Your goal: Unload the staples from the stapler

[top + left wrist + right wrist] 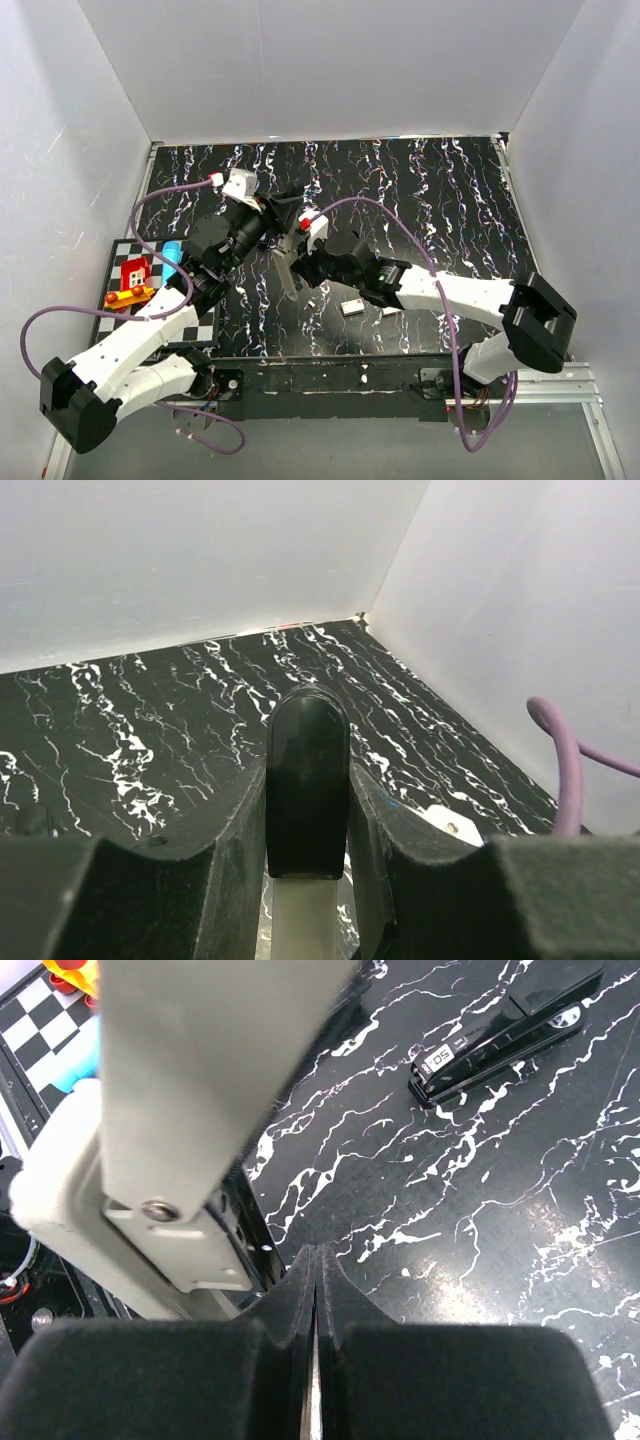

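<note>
My left gripper (307, 772) is shut on the black rear end of the stapler (306, 780), whose pale metal strip runs down out of the jaws. From above, the stapler (287, 270) hangs tilted over the table's middle, the left gripper (270, 243) gripping its upper end. The right gripper (303, 262) sits right beside the silver strip. In the right wrist view the stapler's grey metal strip (190, 1070) with a rivet fills the upper left. Just to its right, the right gripper (316, 1260) is shut, with a thin bright line in the seam between its pads.
Two small pale blocks (351, 307) (391, 310) lie on the black marbled table (420, 200) under the right arm. A black stapler-shaped thing (505, 1035) lies on the table beyond the right gripper. A checkered mat (125, 305) with small toys is at the left. White walls enclose the table.
</note>
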{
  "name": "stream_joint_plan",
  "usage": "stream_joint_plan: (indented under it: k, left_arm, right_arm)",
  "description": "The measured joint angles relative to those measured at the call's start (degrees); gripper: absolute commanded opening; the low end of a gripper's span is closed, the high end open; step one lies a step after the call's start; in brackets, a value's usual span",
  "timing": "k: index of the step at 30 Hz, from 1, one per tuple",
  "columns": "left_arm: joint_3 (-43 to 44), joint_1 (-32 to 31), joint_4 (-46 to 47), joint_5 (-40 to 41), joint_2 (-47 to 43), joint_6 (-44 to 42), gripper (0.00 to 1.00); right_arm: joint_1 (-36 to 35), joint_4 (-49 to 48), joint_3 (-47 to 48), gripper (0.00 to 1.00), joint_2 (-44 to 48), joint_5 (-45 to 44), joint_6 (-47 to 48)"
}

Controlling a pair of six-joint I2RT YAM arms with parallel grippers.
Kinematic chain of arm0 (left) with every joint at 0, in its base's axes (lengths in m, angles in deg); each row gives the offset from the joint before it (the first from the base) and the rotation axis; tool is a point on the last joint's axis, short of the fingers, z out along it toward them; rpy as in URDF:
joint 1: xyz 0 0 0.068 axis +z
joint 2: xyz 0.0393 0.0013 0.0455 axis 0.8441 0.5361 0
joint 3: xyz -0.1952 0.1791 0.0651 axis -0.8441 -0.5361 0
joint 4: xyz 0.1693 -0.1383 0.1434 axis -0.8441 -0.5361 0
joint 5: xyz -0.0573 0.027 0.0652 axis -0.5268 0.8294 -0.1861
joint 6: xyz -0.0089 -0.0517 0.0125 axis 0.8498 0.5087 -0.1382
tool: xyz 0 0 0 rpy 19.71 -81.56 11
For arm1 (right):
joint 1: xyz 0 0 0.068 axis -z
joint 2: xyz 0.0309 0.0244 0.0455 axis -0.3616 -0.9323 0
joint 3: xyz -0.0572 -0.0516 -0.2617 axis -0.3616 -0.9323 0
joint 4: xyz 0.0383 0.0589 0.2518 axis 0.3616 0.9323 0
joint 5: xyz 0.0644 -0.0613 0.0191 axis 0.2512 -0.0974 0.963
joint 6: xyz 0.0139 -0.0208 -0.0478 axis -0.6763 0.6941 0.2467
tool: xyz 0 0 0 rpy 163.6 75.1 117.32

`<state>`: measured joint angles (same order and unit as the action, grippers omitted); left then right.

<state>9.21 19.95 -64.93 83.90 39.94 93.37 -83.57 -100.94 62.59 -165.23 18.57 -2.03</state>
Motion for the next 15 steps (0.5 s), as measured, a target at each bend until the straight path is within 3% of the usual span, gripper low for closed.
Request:
stream_joint_plan:
  k: [15]
  left_arm:
    - [0.02,0.39,4.37,4.63,10.38,0.11,0.00]
  right_arm:
    - [0.59,-6.19,-3.37,0.01,-3.15,0.46,-2.69]
